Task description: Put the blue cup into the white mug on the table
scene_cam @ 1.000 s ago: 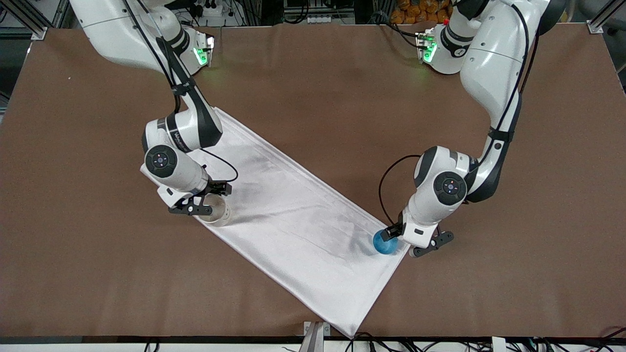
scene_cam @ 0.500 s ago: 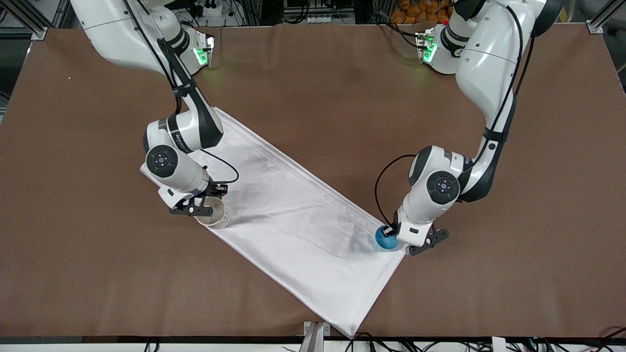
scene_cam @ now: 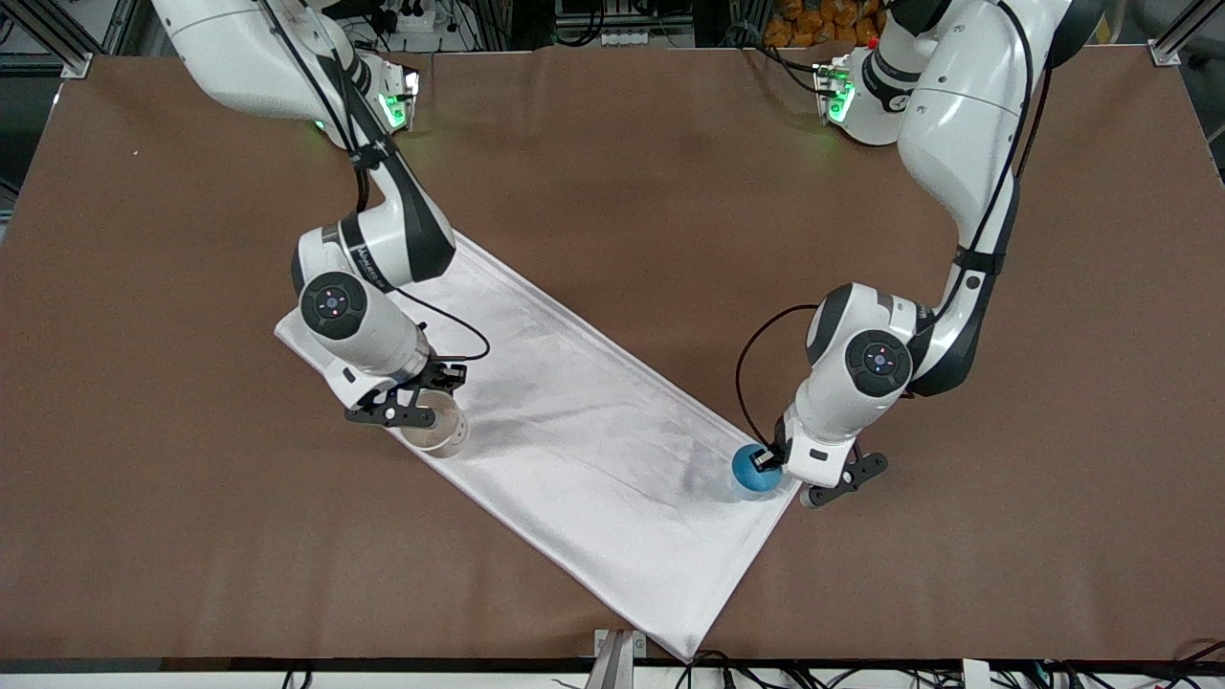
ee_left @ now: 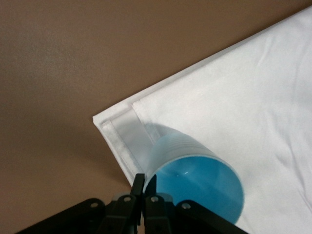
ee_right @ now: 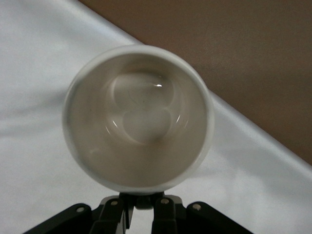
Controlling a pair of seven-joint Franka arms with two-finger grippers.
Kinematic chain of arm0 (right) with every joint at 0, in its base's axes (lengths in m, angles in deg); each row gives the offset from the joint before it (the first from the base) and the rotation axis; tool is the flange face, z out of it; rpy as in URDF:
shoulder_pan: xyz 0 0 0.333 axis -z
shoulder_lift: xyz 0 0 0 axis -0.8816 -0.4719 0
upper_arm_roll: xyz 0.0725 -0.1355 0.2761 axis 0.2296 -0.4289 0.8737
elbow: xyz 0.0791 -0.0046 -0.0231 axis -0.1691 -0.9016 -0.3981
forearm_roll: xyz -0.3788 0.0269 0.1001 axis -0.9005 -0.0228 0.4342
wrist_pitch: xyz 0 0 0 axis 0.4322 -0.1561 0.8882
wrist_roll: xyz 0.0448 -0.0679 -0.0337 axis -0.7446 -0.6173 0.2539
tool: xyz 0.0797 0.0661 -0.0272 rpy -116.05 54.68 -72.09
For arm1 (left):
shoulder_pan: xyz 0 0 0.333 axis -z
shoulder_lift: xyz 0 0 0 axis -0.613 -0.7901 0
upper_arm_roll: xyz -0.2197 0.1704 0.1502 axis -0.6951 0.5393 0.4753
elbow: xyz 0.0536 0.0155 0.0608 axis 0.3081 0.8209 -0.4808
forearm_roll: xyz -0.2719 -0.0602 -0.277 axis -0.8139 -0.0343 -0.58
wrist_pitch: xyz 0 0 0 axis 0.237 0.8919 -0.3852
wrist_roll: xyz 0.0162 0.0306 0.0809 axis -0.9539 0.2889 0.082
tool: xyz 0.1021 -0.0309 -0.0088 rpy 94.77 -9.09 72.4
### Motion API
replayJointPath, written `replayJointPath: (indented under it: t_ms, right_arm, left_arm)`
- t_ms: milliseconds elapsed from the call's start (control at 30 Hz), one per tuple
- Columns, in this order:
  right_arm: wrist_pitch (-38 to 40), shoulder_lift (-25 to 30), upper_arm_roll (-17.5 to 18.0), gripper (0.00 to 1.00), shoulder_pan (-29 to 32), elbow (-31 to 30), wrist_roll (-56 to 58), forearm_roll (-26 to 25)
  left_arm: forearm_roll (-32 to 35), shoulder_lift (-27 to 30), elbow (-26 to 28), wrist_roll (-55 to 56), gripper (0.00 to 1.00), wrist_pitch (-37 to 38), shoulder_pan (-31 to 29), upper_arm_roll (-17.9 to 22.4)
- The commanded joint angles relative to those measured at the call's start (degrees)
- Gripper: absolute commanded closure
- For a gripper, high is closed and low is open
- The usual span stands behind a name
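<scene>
The blue cup is at the corner of the white cloth toward the left arm's end of the table. My left gripper is shut on its rim. The left wrist view shows the cup tilted, with the fingers pinching its wall. The white mug is at the cloth's edge toward the right arm's end. My right gripper is shut on its rim. In the right wrist view I look down into the mug's cream inside, with my gripper at the rim. I cannot tell whether either cup touches the cloth.
A large white folded cloth lies diagonally across the middle of the brown table. One of its corners reaches the table's edge nearest the front camera. Cables run along that edge.
My right gripper has carried the mug a little nearer the front camera and toward the left arm's end. My left arm shifted slightly and came back; the blue cup is about where it was.
</scene>
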Motion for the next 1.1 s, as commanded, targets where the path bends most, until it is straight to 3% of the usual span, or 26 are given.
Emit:
replayJointPath:
  t_ms: [0, 367, 867, 1067]
  right_arm:
    - [3.1, -0.5, 0.0, 1.0, -3.4, 4.5, -5.7, 0.5]
    - [3.1, -2.2, 0.0, 1.0, -13.5, 9.3, -15.6, 0.7]
    - [2.7, -10.2, 0.0, 1.0, -27.2, 18.0, -28.5, -0.1]
    - [2.4, -11.3, -0.1, 1.0, -30.4, 18.7, -30.2, -0.3]
  left_arm:
    - [1.5, 2.2, 0.8, 1.6, 1.0, 2.0, 0.2, 0.1]
    - [1.6, 6.8, 2.2, -0.9, 1.0, 14.3, 0.2, 0.0]
    - [3.0, 13.8, 11.9, -1.5, 1.0, 14.4, 0.9, -0.4]
    - [2.9, 14.6, 12.8, -1.5, 1.0, 14.6, 1.3, -0.6]
